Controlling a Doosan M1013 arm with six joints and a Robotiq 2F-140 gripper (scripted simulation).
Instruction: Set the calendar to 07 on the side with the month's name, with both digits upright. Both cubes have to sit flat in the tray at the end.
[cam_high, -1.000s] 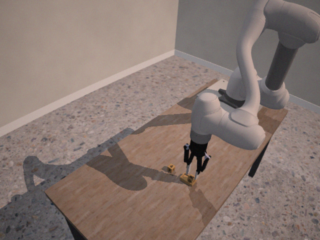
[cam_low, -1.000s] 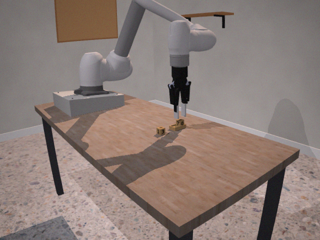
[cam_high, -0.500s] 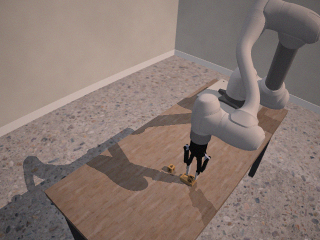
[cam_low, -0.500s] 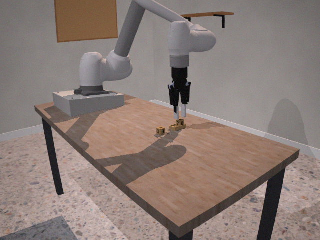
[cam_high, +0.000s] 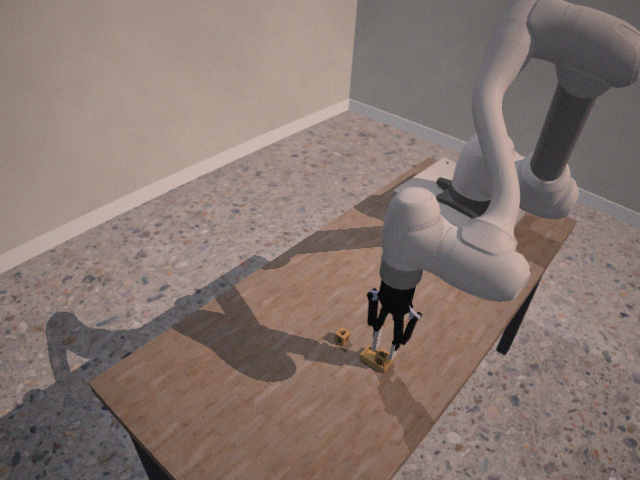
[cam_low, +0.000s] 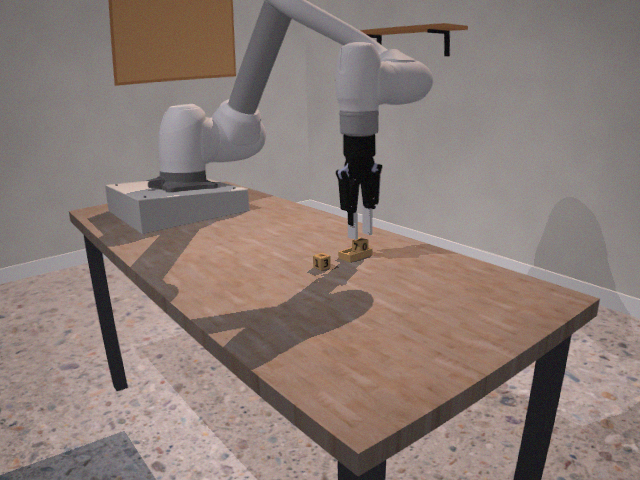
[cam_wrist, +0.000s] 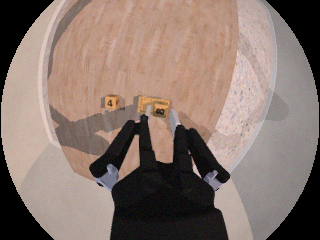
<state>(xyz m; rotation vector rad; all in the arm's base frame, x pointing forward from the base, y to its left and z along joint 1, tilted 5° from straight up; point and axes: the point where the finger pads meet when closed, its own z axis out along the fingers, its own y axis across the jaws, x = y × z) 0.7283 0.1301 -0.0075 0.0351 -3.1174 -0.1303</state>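
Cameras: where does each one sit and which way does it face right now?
Top: high, off the table's far end, looking down toward the base; shows arm and end effector straddling the cube in the tray.
Exterior: beside the table, well above tabletop height, looking across; shows most of the arm, base block, loose cube.
Wrist: on the arm's last link, looking down past the fingers.
All three share tray and loose cube.
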